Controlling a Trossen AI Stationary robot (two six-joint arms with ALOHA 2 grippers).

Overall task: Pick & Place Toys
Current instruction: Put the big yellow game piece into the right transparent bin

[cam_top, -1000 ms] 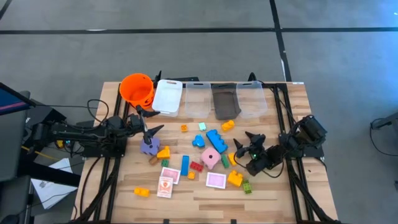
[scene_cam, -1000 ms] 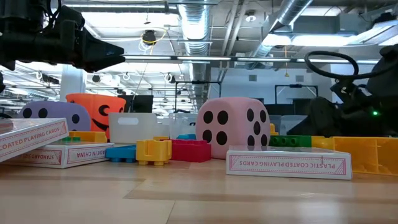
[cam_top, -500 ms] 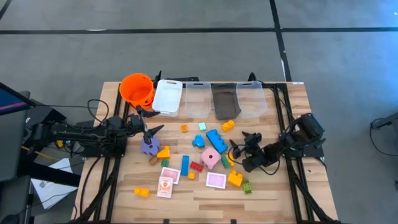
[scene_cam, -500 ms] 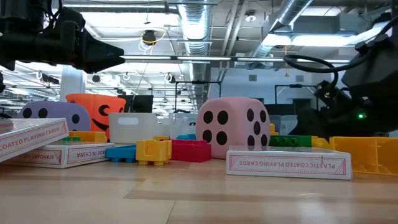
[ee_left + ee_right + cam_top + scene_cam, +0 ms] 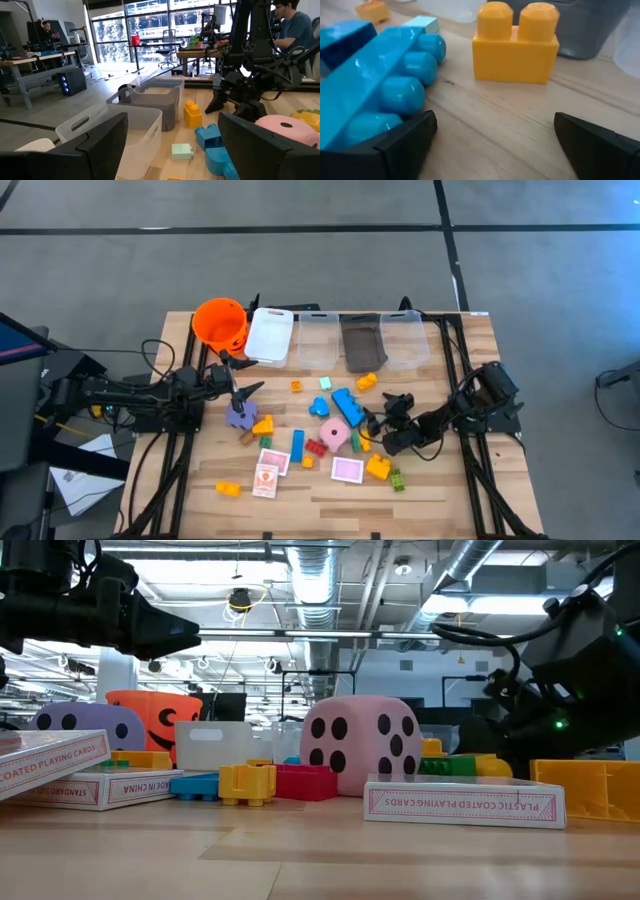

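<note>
The right gripper, its dark fingers spread wide with nothing between them, sits low over the wooden table at the right edge of the scatter of toys, just beside the long bright-blue studded plastic brick and the soft pink dotted die. Its wrist camera looks along that blue brick toward a chunky yellow two-stud plastic brick standing in front of the grey rectangular bin (one of a row of bins along the table's far edge, next to an orange bucket). The step in hand looks like the approach to a pick: nothing is grasped yet, and the blue brick lies nearest one finger. The next move likely calls for settling the open fingers on either side of one brick, clear of its neighbours, then closing and lifting toward a bin. The left gripper, partly open and empty, hovers above the purple dotted die near the table's left side.
</note>
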